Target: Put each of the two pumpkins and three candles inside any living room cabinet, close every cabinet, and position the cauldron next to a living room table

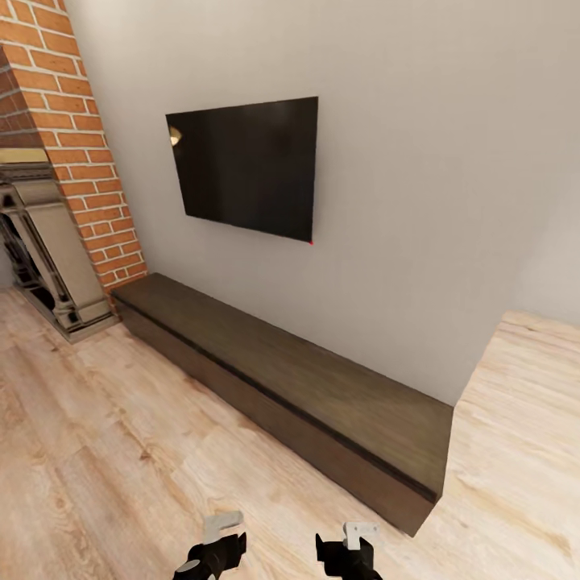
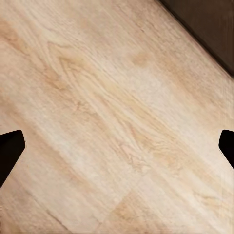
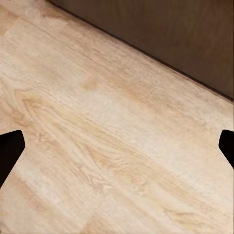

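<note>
The long, low dark-brown cabinet (image 1: pixel 282 379) runs along the grey wall, and its plain fronts look shut. My left gripper (image 1: pixel 213 552) and right gripper (image 1: pixel 350 552) hang low over the wooden floor, a short way in front of the cabinet. In the left wrist view the left gripper (image 2: pixel 117 148) is open with bare floor between its fingers and a cabinet corner (image 2: pixel 209 24) beyond. The right gripper (image 3: pixel 117 148) is likewise open and empty, facing the cabinet front (image 3: pixel 170 39). The pumpkins, candles, cauldron and table are out of view.
A black television (image 1: pixel 246 165) hangs on the wall above the cabinet. A brick chimney (image 1: pixel 72 121) with a grey fireplace surround (image 1: pixel 48 242) stands at the left. The light wooden floor continues past the cabinet's right end. Pale plank floor (image 1: pixel 97 451) spreads in front.
</note>
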Motion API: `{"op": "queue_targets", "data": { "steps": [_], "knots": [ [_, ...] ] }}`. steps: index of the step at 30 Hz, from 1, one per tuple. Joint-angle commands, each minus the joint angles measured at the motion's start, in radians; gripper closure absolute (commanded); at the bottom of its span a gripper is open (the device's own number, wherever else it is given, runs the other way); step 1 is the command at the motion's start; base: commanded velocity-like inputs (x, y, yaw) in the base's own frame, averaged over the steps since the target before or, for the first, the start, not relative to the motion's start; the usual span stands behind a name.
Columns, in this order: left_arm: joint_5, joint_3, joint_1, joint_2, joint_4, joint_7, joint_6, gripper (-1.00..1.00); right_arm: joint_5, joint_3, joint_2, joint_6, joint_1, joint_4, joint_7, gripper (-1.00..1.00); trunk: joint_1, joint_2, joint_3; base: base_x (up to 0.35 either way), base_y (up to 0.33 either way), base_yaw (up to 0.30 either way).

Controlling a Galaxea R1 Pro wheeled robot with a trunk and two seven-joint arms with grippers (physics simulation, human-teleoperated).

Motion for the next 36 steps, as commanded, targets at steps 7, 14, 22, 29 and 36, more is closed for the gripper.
{"op": "queue_targets", "data": {
  "steps": [7, 14, 22, 29, 36],
  "knots": [
    [0.010, -0.009, 0.000, 0.000, 0.000, 0.006, -0.003, -1.00, -0.007, 0.008, 0.000, -0.003, -0.001, 0.002, -0.004, -1.00, 0.001, 0.000, -0.001, 0.326, 0.096, 0.267],
    [0.011, -0.009, -0.001, 0.000, 0.000, 0.006, -0.003, -1.00, -0.007, 0.008, 0.000, -0.004, -0.001, 0.002, -0.004, -1.00, 0.001, 0.000, -0.001, 0.326, 0.066, 0.290],
    [0.011, -0.009, -0.001, 0.000, 0.000, 0.006, -0.003, -1.00, -0.007, 0.008, 0.000, -0.004, -0.001, 0.002, -0.004, -1.00, 0.001, 0.000, -0.001, 0.326, 0.004, 0.291],
    [0.010, -0.009, -0.001, 0.000, 0.000, 0.006, -0.003, -1.00, -0.007, 0.009, 0.000, -0.004, -0.001, 0.002, -0.004, -1.00, 0.001, 0.000, -0.001, 0.326, 0.000, 0.291],
    [0.011, -0.009, -0.001, 0.000, 0.000, 0.006, -0.003, -1.00, -0.007, 0.009, 0.000, -0.004, -0.001, 0.002, -0.004, -1.00, 0.001, 0.000, -0.001, 0.326, 0.000, 0.291]
  ]
}}
